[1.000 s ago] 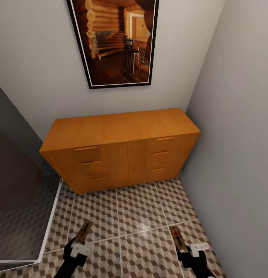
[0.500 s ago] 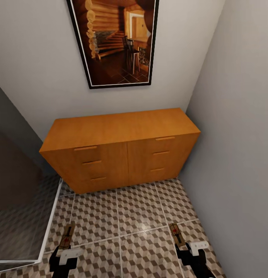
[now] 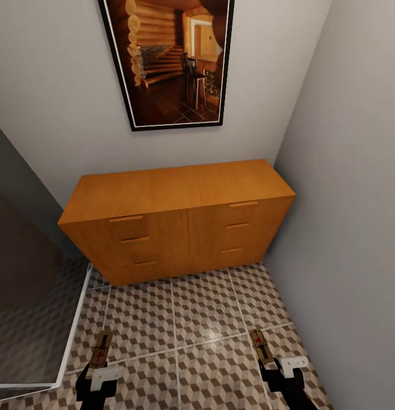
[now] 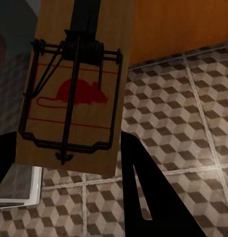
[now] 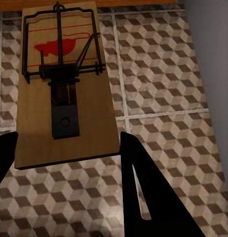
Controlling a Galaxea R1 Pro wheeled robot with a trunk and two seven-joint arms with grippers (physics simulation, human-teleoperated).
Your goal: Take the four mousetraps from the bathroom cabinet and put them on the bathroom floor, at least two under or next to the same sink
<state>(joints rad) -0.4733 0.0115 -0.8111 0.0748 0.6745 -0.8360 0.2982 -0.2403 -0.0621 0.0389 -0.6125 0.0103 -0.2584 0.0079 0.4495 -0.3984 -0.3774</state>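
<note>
Two mousetraps held, one per claw, both above the cube-pattern tiled floor (image 3: 203, 307) in front of the cabinet (image 3: 174, 188). Left gripper (image 3: 100, 364) clenched on the left trap (image 3: 100, 348), a flat tan wood board with dark wire spring and bar; right gripper (image 3: 272, 364) clenched on the right trap (image 3: 260, 345), same build. Left wrist view shows the left trap (image 4: 77, 89) close up: wood grain, black wire frame, coil spring, red mouse silhouette with thin red outline lines, dark fingers (image 4: 143, 197) beside the board's edges. Right wrist view shows the right trap (image 5: 64, 84): red mouse mark at the far end, black flat metal plate near the middle, wire loop over it, dark fingers (image 5: 143, 192) on both sides of the board's near end. These details read as tiny specks in the head view. Head view adds the cabinet: smooth orange-brown wood, flat top, six drawers with bar handles, all closed, set against the wall's right corner; framed picture (image 3: 169, 57) of a log interior above it; glass panel (image 3: 37, 319) with white edge at the floor's left side. Floor tiles glossy, pale grout lines.
</note>
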